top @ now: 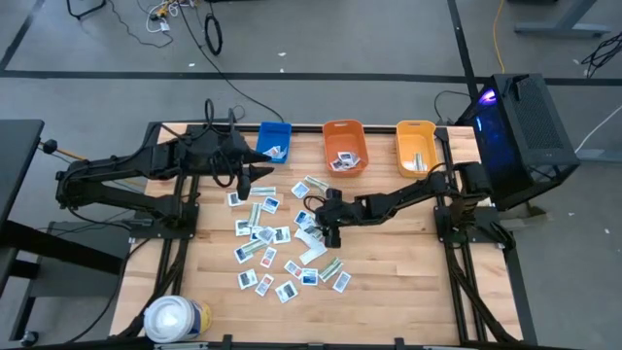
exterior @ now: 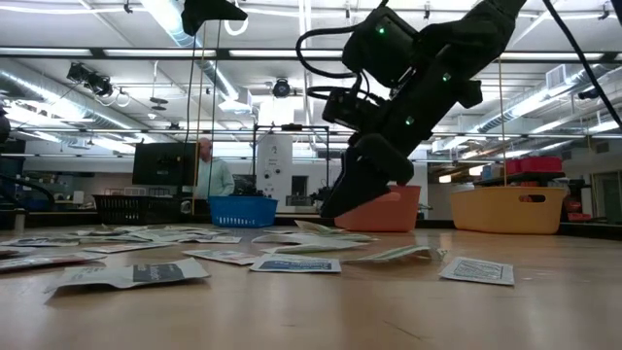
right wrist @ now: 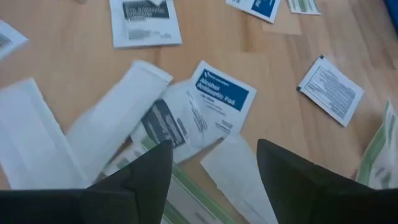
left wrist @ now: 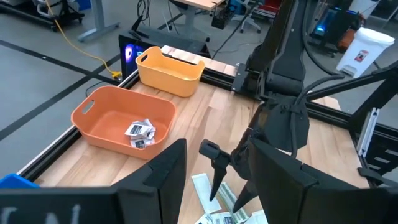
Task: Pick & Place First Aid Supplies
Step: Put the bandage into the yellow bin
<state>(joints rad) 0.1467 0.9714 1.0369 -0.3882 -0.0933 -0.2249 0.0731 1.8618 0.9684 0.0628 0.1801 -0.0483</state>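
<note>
The first aid supplies [top: 272, 243] are many small flat packets, white with blue or dark print, plus some pale green strips, lying scattered on the wooden table. My right gripper [top: 326, 222] is open and points down low over the right part of the heap. In its wrist view its fingers [right wrist: 149, 177] stand on either side of a plain white packet [right wrist: 233, 168], beside a blue-printed one [right wrist: 222, 93]. I see no touch. My left gripper [top: 255, 178] is open and held high near the blue bin [top: 273, 140].
Three bins stand along the far edge: blue, orange [top: 344, 146] and yellow [top: 416, 146], each with a few packets inside. A large white-lidded tub [top: 175, 318] sits at the near left corner. Bare wood lies along the near edge and to the right. A person [exterior: 209, 175] stands far behind.
</note>
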